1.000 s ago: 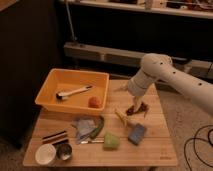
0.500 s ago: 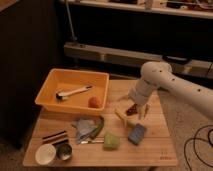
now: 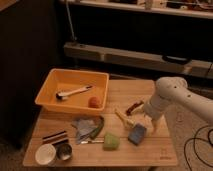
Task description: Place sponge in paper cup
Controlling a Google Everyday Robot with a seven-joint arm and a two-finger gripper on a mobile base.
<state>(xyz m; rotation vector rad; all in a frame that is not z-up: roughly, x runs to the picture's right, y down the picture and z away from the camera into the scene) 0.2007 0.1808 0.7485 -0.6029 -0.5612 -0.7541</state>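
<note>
One tool (image 3: 144,121), spread wide and empty, hangs above and to the right of the flat blue-grey rectangular sponge (image 3: 137,134) on the wooden table (image 3: 152,156); the round white paper cup (image 3: 46,154) stands well apart, front-left.

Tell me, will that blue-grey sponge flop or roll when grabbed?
Probably light and squashy: the sponge is a small flat block, so it should dent rather than flop. Lying flat on the table, it shouldn't roll. The open gripper hovers above and to the right of it.

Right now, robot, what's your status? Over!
Gripper open, raised, to the right of the sponge, nothing held. Sponge flat on table. Paper cup at near-left corner, beside metal cup. Green lump lies between sponge and cup.
</note>
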